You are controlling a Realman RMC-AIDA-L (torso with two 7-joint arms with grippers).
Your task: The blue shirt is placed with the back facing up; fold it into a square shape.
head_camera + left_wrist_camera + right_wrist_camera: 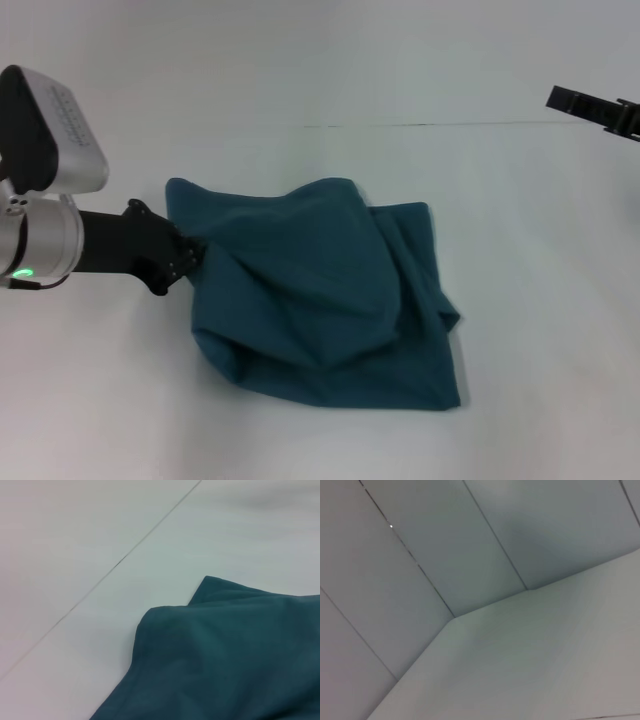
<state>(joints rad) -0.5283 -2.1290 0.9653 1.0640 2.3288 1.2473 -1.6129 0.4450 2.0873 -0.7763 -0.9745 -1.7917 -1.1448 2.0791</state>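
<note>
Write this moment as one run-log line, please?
left gripper: at blue shirt left edge, fabric bunched there | right gripper: moving, far right, off the shirt | shirt: rumpled, partly folded, not square | table: white

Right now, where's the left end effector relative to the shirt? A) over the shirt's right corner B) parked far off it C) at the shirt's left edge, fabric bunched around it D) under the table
C: in the head view the left end effector meets the left edge of the shirt, where folds converge.
</note>
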